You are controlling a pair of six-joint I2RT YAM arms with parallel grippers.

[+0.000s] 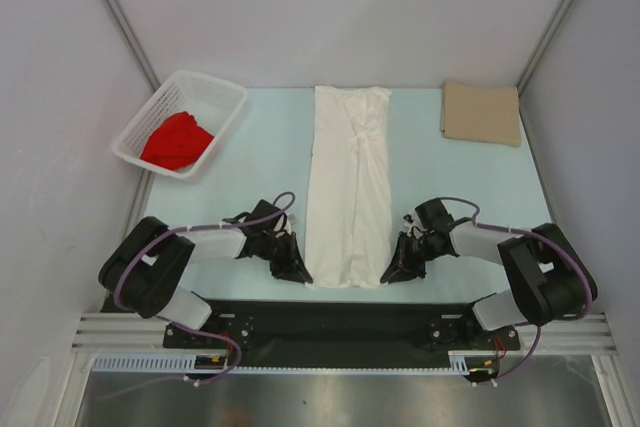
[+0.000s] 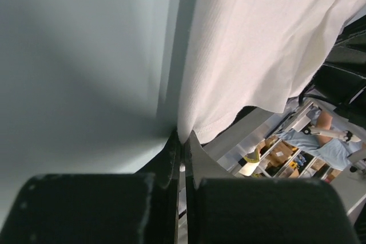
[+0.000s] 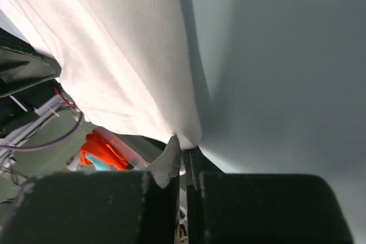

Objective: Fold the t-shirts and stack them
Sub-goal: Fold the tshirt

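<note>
While the white shirt (image 1: 349, 187) lies flat on the worktop (image 1: 262, 152), left hand (image 1: 300, 275) and right hand (image 1: 392, 274) each pinch a near corner — jaws closed.

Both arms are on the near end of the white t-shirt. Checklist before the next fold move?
1. Left fingers shut on the white t-shirt's near-left corner: ok.
2. Right fingers shut on its near-right corner: ok.
3. All cloth layers caught in each pinch: cannot tell.
4. Shirt lying smooth: not ok, creases bunch toward the far end.
5. Fold path toward the far end free: ok; the tan t-shirt and the basket holding the red t-shirt lie off to the sides.
</note>
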